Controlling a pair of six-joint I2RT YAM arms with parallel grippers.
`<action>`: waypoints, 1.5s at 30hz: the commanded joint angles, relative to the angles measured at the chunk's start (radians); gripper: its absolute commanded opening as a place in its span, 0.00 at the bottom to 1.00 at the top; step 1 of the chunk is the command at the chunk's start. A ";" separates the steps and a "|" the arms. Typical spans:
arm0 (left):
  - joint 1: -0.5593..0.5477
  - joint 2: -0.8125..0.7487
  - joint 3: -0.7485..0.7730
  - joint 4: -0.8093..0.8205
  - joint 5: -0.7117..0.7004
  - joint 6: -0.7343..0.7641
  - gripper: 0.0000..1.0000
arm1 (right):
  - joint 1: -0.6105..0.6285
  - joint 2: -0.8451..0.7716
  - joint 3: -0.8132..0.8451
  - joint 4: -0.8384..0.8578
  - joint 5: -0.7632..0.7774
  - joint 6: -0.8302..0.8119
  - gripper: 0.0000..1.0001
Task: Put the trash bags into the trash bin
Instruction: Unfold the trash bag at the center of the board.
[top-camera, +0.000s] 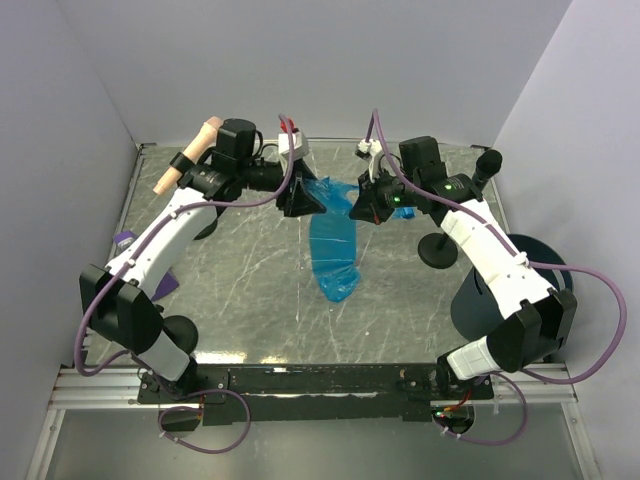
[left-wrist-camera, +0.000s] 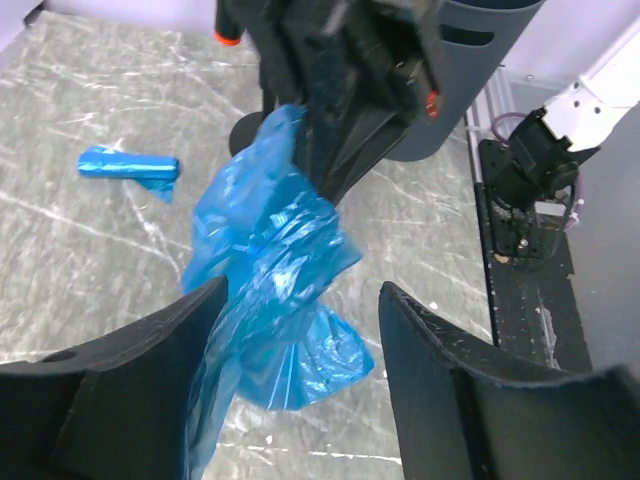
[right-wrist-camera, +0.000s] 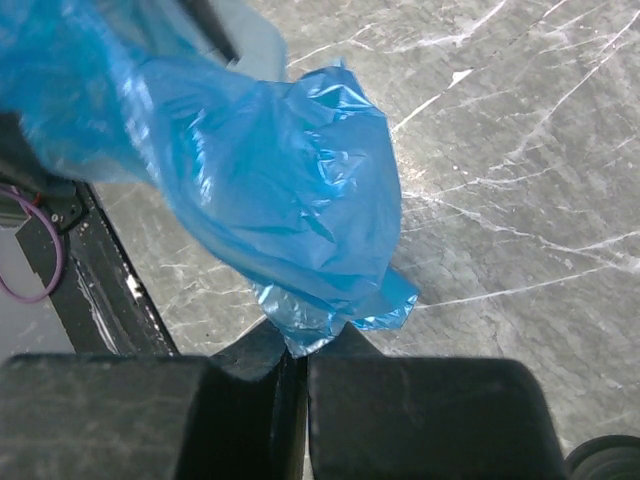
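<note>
Over the marbled grey table (top-camera: 240, 300), blue trash bag (top-camera: 333, 250) pinched in clenched right jaws, loose between spread left jaws.

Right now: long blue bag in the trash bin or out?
Out. The long blue bag is pinched in the shut right gripper over the table; the trash bin stands apart at the right edge.

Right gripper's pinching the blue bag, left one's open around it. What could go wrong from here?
1. The right gripper pinches only a small fold of the trash bag; the thin film could slip out on the way to the trash bin.
2. The bag hangs between the open fingers of the left gripper and might snag there as the arms part.
3. Its long loose tail may drape outside the bin's rim.
</note>
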 joint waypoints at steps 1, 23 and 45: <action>-0.027 0.000 0.066 -0.010 -0.015 0.022 0.57 | -0.002 -0.009 0.021 0.022 0.005 0.020 0.00; -0.032 0.038 0.137 -0.126 0.016 0.105 0.00 | -0.001 -0.024 0.154 -0.036 -0.175 -0.144 0.32; -0.027 0.041 0.137 -0.135 0.065 0.102 0.00 | 0.077 0.094 0.240 0.036 0.049 -0.115 0.08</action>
